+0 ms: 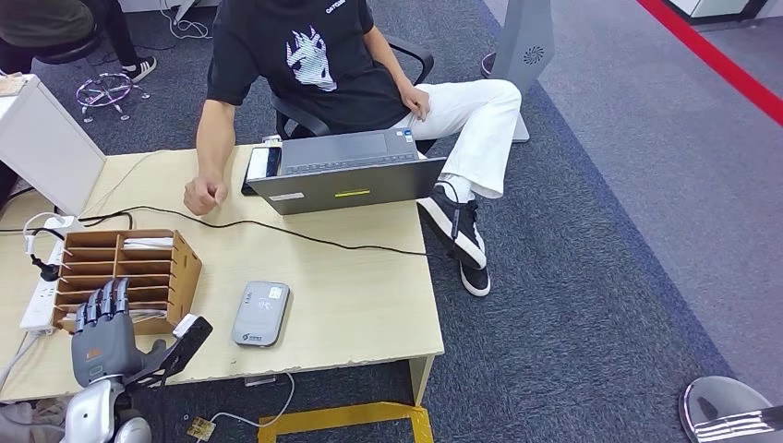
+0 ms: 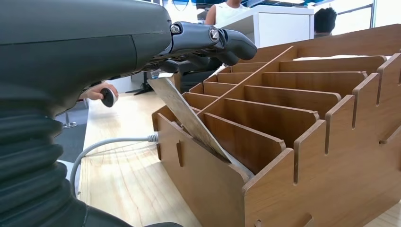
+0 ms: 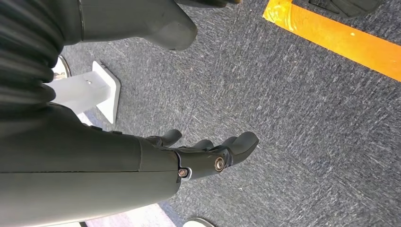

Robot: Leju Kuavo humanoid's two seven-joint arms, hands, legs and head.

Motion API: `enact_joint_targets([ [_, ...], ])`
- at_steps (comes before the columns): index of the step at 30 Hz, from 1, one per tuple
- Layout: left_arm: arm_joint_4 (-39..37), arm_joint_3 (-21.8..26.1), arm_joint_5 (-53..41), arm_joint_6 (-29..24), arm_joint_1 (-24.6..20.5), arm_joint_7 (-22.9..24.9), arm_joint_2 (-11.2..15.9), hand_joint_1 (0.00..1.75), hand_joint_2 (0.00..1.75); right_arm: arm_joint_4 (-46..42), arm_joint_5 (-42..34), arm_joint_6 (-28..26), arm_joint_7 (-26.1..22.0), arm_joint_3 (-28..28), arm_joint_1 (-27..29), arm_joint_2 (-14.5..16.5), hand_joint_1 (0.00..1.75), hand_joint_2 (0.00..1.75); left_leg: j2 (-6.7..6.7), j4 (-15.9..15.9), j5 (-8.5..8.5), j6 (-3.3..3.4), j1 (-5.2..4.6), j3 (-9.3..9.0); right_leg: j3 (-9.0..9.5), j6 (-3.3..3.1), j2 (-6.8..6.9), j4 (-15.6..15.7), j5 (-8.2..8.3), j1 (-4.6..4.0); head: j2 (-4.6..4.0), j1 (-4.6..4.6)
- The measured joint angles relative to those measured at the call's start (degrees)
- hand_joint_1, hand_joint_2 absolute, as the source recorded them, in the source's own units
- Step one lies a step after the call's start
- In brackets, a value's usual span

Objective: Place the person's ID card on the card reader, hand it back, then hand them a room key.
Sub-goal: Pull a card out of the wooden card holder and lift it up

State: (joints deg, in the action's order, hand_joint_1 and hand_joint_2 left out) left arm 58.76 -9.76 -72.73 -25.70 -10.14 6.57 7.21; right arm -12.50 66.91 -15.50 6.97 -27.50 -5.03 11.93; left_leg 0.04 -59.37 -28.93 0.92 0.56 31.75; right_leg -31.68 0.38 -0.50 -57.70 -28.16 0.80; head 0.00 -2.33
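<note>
My left hand [image 1: 100, 334] reaches over the near end of a wooden slotted organizer [image 1: 181, 268] at the table's front left. In the left wrist view its fingers [image 2: 208, 41] are open above the top edge of a pale room key card [image 2: 189, 119], which leans up out of a slot of the organizer [image 2: 283, 156]. The grey card reader [image 1: 261, 314] lies flat on the table to the organizer's right, with nothing on it. My right hand [image 3: 208, 153] hangs over the carpet, fingers apart and holding nothing. The person's fist [image 1: 205, 196] rests on the table's far side.
A seated person faces me behind an open laptop [image 1: 346, 175]. A black cable [image 1: 314, 238] crosses the table between laptop and reader. A white power strip [image 1: 42, 295] and a white box [image 1: 51, 148] stand at the left. Yellow floor tape [image 1: 351, 420] runs below the table's front edge.
</note>
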Motion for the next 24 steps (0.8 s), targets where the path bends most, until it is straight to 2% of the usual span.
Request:
enact_joint_targets([
  [4, -0.08, -0.01, 0.04, -0.04, 0.00, 0.28, 0.00, 0.06, 1.75, -0.01, -0.12, -0.11, 0.00, 0.02, 0.00, 0.00, 0.00, 1.75, 0.00, 0.00, 0.00, 0.00, 0.00, 0.00, 0.00, 0.00, 0.00, 0.00, 0.00, 0.00, 0.00, 0.01],
  [6, -0.08, -0.01, 0.07, -0.05, 0.00, 0.38, 0.01, 0.43, 1.75, -0.02, -0.12, -0.12, 0.00, 0.05, 0.00, 0.00, 0.00, 1.75, 0.00, 0.00, 0.00, 0.00, 0.00, 0.00, 0.00, 0.00, 0.00, 0.00, 0.00, 0.00, 0.00, 0.01],
  [8, -0.08, -0.01, 0.10, -0.05, 0.00, 0.39, 0.02, 1.20, 1.75, -0.03, -0.12, -0.13, 0.00, 0.08, 0.00, 0.00, 0.00, 1.75, 0.00, 0.00, 0.00, 0.00, 0.00, 0.00, 0.00, 0.00, 0.00, 0.00, 0.00, 0.00, 0.00, 0.01],
  [10, -0.08, -0.01, 0.14, -0.07, 0.00, 0.40, 0.02, 1.69, 1.75, -0.04, -0.13, -0.13, 0.00, 0.10, 0.00, 0.00, 0.00, 1.75, 0.00, 0.00, 0.00, 0.00, 0.00, 0.00, 0.00, 0.00, 0.00, 0.00, 0.00, 0.00, 0.00, 0.01],
  [11, -0.08, -0.01, 0.16, -0.08, 0.00, 0.40, 0.02, 1.75, 1.75, -0.05, -0.14, -0.13, 0.00, 0.11, 0.00, 0.00, 0.00, 1.75, 0.00, 0.00, 0.00, 0.00, 0.00, 0.00, 0.00, 0.00, 0.00, 0.00, 0.00, 0.00, 0.00, 0.01],
  [24, -0.08, -0.02, -0.30, -1.70, -0.10, 0.61, 0.18, 1.75, 1.75, -0.07, -0.38, -0.09, -0.01, 0.17, 0.01, 0.00, 0.00, 1.75, -0.01, 0.00, 0.00, 0.00, 0.00, 0.00, 0.01, 0.00, 0.00, 0.00, 0.00, 0.00, 0.00, 0.01],
])
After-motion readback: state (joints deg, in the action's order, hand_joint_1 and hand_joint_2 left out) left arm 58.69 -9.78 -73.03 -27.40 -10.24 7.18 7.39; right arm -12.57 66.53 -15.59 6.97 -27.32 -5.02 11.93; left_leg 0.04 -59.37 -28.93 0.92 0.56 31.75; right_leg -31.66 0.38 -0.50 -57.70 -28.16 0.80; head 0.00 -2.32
